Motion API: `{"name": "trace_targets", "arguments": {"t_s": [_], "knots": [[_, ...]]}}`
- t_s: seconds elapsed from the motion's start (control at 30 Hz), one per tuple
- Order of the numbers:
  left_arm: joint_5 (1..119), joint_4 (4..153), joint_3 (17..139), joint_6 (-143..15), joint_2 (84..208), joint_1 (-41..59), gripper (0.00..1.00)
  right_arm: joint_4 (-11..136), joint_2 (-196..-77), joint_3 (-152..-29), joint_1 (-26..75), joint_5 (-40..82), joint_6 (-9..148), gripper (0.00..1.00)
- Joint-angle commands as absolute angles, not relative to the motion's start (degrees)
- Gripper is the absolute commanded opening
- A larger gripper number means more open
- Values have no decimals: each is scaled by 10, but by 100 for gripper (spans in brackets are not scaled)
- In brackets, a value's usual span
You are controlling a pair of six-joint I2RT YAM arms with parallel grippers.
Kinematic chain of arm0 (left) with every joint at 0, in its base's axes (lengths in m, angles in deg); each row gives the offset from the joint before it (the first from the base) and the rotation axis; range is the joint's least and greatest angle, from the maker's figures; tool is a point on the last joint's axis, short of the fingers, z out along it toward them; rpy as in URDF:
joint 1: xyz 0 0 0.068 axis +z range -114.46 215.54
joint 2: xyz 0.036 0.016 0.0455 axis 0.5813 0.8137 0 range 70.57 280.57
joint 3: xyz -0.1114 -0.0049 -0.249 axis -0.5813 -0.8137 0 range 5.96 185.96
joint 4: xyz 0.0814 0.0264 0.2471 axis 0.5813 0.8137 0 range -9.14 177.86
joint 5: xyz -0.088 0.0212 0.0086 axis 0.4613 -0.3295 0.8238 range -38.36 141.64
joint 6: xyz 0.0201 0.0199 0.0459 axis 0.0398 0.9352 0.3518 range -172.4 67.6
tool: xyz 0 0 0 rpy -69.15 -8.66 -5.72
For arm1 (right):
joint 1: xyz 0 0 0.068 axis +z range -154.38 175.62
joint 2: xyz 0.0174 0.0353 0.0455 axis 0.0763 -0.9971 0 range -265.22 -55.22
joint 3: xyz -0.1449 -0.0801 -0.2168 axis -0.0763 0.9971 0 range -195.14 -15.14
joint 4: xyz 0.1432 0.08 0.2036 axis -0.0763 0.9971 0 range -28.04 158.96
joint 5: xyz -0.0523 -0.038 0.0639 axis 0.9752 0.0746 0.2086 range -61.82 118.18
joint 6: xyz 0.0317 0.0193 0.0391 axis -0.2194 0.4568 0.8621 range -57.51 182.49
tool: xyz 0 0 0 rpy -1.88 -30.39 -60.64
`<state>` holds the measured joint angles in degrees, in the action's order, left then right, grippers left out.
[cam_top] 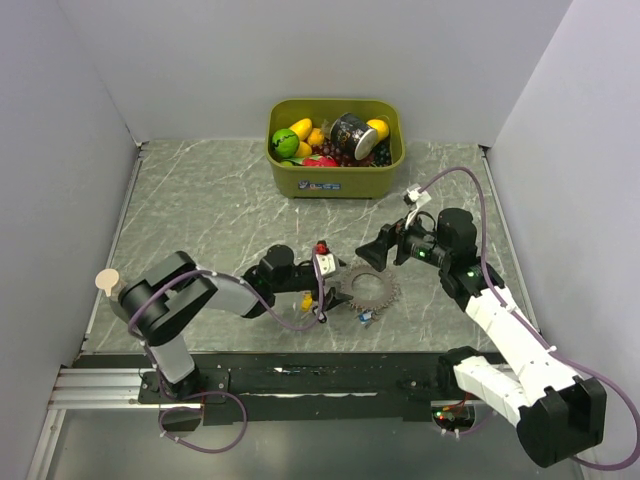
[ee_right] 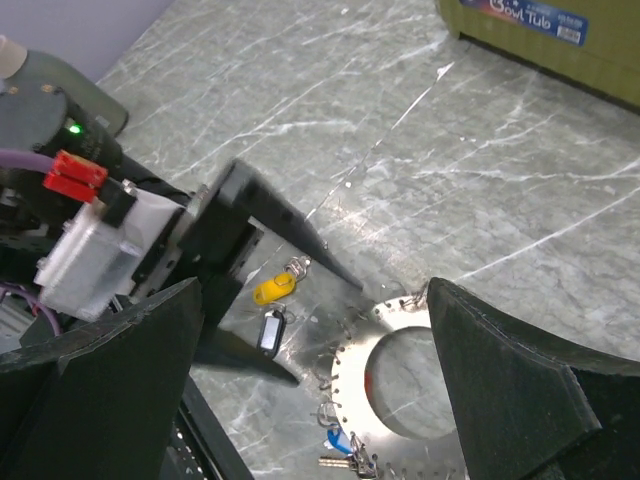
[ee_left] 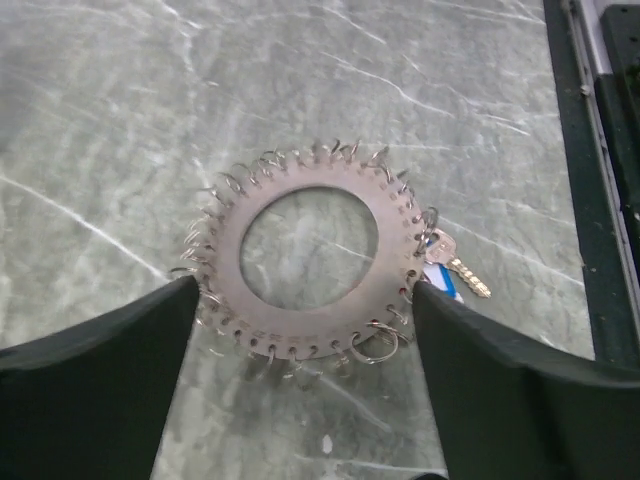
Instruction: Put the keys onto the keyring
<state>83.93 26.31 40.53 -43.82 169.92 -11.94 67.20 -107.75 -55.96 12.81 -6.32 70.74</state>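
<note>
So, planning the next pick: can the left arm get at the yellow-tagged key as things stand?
Probably yes: the left gripper is open, and the yellow-tagged key lies uncovered on the table below and behind its fingers, beside a black-tagged key.

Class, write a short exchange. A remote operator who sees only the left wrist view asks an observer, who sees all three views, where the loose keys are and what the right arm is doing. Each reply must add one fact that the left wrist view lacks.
Operator: I see the keyring with one blue-tagged key on it. Are there any loose keys?
Observer: Yes. A yellow-tagged key lies left of the ring, below and behind the open fingers of the left tool.
Operator: Only that one?
Observer: No, a black-tagged key lies right beside the yellow one.
Operator: And the right arm?
Observer: The right tool is open, poised at the ring's far edge, away from the arm bases.
</note>
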Motion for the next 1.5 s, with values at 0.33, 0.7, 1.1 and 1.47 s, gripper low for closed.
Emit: {"name": "trace_targets", "arguments": {"t_s": [0.33, 0.7, 1.1, 1.47], "knots": [[650, 460, 486, -503, 1494, -117, 96, 701, -1079, -550, 124, 38, 757, 100], [552, 677, 650, -628, 1539, -86, 96, 774, -1098, -539, 122, 149, 838, 100], [348, 802, 712, -708, 1533, -70, 96, 847, -1093, -533, 122, 180, 883, 100], [510, 781, 675, -788, 1535, 1, 96, 868, -1062, -493, 121, 189, 939, 99]]}}
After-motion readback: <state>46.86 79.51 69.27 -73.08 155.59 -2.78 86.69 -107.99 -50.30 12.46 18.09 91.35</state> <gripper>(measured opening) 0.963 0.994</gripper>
